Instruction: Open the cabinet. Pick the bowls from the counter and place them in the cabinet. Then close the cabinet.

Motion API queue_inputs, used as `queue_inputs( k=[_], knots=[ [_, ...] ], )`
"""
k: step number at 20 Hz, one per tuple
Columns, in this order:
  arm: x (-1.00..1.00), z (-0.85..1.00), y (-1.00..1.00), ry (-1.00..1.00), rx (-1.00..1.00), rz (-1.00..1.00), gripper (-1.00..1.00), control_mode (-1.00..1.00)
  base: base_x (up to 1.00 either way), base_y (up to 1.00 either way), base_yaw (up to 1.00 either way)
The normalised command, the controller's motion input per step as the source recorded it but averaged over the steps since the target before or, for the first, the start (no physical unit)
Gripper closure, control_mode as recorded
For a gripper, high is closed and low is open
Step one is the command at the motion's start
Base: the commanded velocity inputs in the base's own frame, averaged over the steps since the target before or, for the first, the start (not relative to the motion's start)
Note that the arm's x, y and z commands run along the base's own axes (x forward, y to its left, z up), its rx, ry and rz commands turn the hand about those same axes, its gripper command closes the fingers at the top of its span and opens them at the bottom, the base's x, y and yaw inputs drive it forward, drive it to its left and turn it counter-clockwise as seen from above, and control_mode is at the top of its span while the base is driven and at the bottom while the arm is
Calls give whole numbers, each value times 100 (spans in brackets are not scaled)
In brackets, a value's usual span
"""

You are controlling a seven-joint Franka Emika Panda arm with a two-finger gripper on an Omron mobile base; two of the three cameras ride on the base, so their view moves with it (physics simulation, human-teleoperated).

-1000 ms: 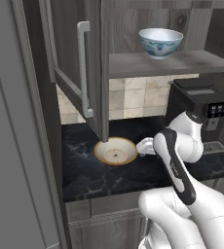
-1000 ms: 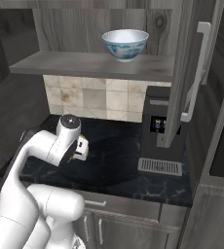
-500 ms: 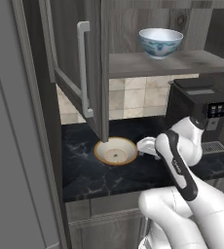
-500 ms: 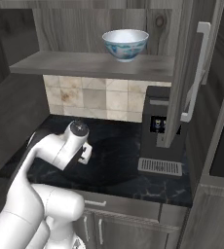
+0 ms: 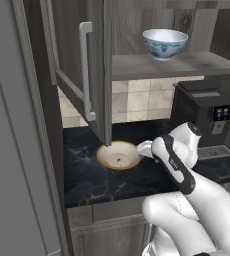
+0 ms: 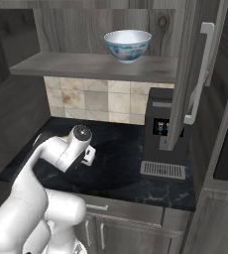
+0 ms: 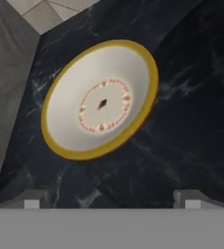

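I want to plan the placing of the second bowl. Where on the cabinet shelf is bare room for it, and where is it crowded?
The wooden shelf is bare from its left end up to the blue-patterned bowl. A narrower bare strip lies between that bowl and the open right door. That bowl's spot is the only crowded one.

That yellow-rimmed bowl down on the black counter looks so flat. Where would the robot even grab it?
Probably by the rim. The shallow bowl sits upright on the counter, too wide to span, so one finger inside and one outside the thin orange-brown lip suits it. Coming from above on the side nearest the open gripper seems best; the open cabinet door crowds the far side.
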Motion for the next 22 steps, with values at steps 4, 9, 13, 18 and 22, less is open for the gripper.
queue_inputs(
  k=[4,9,13,18,22],
  knots=[
    [52,-21,2,0,-2,-2,-100,-100,0,0,0],
    [47,-36,1,5,-9,-1,-100,-100,0,0,0],
    [41,-43,0,10,-12,-1,-100,-100,0,0,0],
    [44,-32,9,9,-4,0,-100,-100,0,0,0],
    [39,-28,11,6,0,0,-100,-100,0,0,0]
  ],
)
